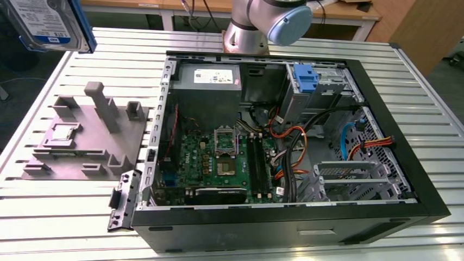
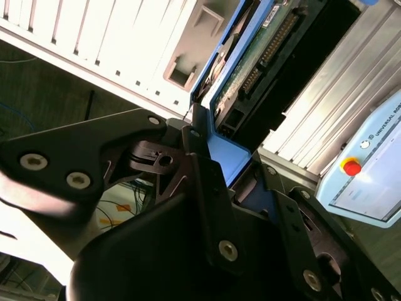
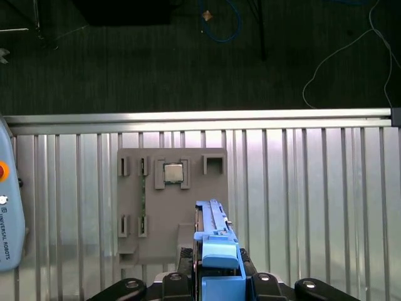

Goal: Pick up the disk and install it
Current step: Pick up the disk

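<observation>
Arm: one arm (image 1: 262, 20), its grey-and-blue joint standing at the far side of the open computer case (image 1: 290, 224). In the first wrist view it looks straight down at the slatted metal table (image 3: 313, 207).

Gripper (image 2: 232, 157): one. In both wrist views its black fingers (image 2: 207, 182) sit either side of the blue bracket and are closed narrow on it. The far finger's contact is partly hidden, so the clamp looks firm rather than proven.

The disk (image 1: 47, 22): one, held aloft at the exterior view's upper left, clear of the table and well apart from the case. In the first wrist view it stands edge-on (image 3: 213, 232) above the grey fixture (image 3: 188, 200). In the second wrist view its green circuit-board side (image 2: 263, 44) shows.

Counts: one blue carrier, framing the disk, and a blue latch on the case's upper drive bay. One fixture, with one processor chip (image 3: 172, 174) seated in it. One power supply (image 1: 210, 79). One motherboard (image 1: 217, 163). One teach pendant (image 2: 369, 169) with a red button.

Labels: white-and-blue label on the disk. White sticker on the power supply. Printed lettering on the pendant.
</observation>
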Controlling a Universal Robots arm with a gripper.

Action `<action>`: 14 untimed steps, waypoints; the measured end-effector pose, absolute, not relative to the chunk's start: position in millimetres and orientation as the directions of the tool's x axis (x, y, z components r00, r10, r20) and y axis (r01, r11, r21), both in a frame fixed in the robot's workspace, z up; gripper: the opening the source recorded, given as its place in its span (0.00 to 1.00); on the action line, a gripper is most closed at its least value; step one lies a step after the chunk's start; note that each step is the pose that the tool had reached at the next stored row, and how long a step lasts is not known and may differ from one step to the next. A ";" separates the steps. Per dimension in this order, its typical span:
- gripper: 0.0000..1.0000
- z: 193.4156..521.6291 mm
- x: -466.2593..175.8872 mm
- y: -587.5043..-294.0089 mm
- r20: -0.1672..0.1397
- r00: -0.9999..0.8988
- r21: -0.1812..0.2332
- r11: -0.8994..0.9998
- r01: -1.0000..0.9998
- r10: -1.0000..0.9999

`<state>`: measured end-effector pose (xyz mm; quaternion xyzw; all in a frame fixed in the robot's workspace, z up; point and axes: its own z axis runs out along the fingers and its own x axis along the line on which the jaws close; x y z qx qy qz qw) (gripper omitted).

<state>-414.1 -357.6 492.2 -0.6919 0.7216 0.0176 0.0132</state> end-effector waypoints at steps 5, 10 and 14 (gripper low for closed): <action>0.37 489.3 -397.8 -357.6 -0.043 -0.042 0.007 0.042 -0.999 -0.998; 0.37 489.3 -396.2 -357.6 -0.043 -0.042 0.007 0.042 -0.999 -0.998; 0.37 489.3 -395.5 -357.3 -0.043 -0.042 0.005 0.042 -0.999 -0.998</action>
